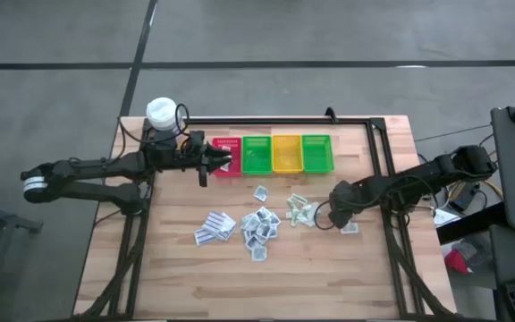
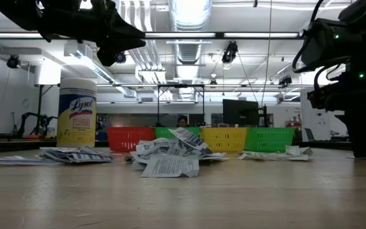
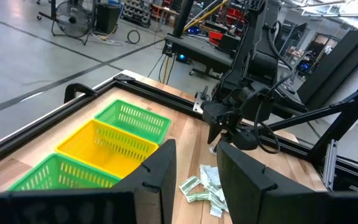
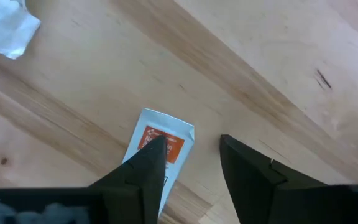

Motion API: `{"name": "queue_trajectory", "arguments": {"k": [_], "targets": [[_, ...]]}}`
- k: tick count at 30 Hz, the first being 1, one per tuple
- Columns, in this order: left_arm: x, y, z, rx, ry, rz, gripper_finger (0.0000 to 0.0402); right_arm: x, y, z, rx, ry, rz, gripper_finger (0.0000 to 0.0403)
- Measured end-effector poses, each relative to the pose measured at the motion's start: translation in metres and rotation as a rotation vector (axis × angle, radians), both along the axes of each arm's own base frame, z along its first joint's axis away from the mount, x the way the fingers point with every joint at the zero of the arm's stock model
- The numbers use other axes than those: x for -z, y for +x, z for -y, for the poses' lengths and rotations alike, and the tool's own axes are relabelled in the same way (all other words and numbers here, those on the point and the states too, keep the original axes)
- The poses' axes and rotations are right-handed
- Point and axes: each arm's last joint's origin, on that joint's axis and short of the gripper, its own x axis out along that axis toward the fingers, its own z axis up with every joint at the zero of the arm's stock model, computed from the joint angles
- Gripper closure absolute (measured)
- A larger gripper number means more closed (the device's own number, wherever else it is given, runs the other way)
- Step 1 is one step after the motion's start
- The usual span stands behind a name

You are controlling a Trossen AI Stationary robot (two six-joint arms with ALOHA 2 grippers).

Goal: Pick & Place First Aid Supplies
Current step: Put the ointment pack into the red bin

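Fingers of the right gripper (image 4: 191, 171) stand apart and point down at the bare wood, holding nothing; a white sachet with orange-red print (image 4: 160, 152) lies flat under one fingertip, off to one side of the gap rather than between the jaws. In the high view that gripper (image 1: 340, 207) hangs low over the right part of the table (image 1: 347, 286), with the sachet (image 1: 350, 228) just on its near side and a small cluster of green-printed packets (image 1: 300, 211) just to its left.

To take the sachet well, my judgement is that the gripper should shift until the packet sits centred in the gap, then drop until the tips meet the wood and pinch across the short width; a thin flat packet is likely to slide or be missed if one tip lands on top of it.

The left gripper (image 1: 211, 163) waits above the red bin (image 1: 229, 143) at the far left of the bin row, its jaws part open and, as far as the left wrist view shows, empty. The main heap of white sachets (image 1: 259, 224) lies mid-table, with another pile (image 1: 215, 227) to its left.

Open room is good near and right of the right gripper. The green bin (image 1: 257, 154), yellow bin (image 1: 287, 152) and second green bin (image 1: 316, 152) line the far side, and a black frame rail (image 1: 381, 152) runs along the table's right, close to the right arm's route to the bins. The Lysol canister (image 1: 160, 114) stands at the far left corner.
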Motion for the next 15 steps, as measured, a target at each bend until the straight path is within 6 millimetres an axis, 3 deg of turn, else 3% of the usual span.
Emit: {"name": "queue_trajectory", "arguments": {"k": [15], "targets": [[-0.0009,0.0000,-0.0002,-0.001,-0.006,0.009,0.0291,-0.0031,0.0047,-0.0006,0.018,0.012,0.018,0.0392]]}}
